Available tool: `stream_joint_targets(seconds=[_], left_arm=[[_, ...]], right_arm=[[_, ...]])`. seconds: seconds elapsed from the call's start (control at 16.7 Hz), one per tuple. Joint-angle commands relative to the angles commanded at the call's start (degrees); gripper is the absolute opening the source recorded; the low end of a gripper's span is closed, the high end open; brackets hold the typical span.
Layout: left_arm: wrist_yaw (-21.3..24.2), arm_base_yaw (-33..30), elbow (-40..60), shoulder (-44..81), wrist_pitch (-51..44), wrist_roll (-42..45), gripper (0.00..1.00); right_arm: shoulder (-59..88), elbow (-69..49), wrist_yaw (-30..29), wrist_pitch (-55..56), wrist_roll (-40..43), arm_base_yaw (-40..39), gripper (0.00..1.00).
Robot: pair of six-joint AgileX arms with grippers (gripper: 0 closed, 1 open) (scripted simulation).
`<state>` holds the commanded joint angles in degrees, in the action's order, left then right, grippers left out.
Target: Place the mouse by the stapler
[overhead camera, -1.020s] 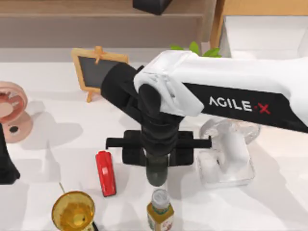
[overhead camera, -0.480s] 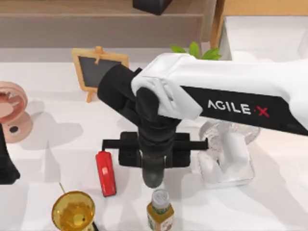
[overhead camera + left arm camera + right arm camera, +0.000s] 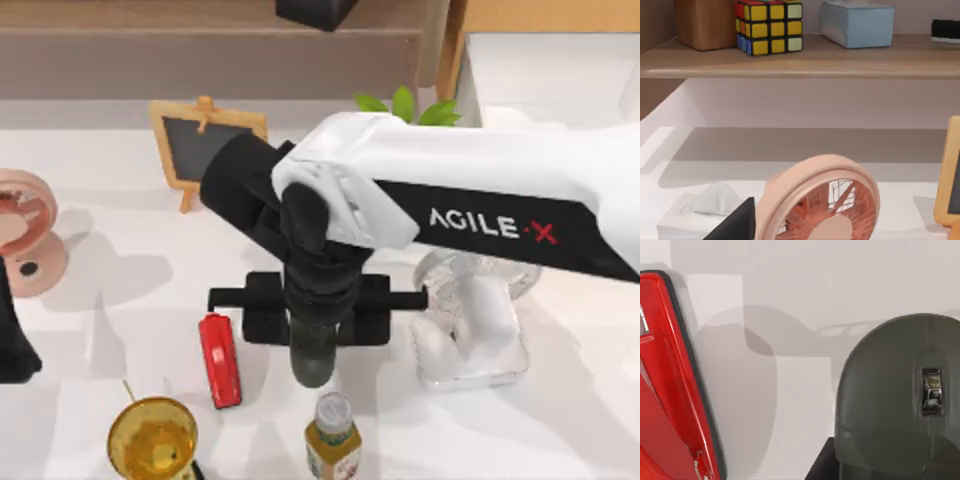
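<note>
Right gripper (image 3: 313,345) over the table (image 3: 120,300), clamped on the mouse (image 3: 312,362) beside the stapler (image 3: 220,360); left arm's jaws cannot be judged.

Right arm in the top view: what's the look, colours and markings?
The right arm has a glossy white shell with a black side band reading AGILE X in white, the X in red. Its wrist section is matte black, ending in a black crossbar at the right gripper.
</note>
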<state>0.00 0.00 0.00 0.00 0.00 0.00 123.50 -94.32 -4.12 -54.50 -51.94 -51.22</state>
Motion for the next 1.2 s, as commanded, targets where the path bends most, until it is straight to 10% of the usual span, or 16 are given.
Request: stream_joint_targets(seconds=[0.54, 1.2], left_arm=[[0.0, 0.0, 0.0, 0.0, 0.0, 0.0, 1.0], [0.0, 0.0, 0.0, 0.0, 0.0, 0.0, 1.0]], right_arm=[[1.15, 1.33, -0.37, 0.26, 0.43, 1.11, 0.0], [1.15, 1.33, -0.37, 0.26, 0.43, 1.11, 0.83]])
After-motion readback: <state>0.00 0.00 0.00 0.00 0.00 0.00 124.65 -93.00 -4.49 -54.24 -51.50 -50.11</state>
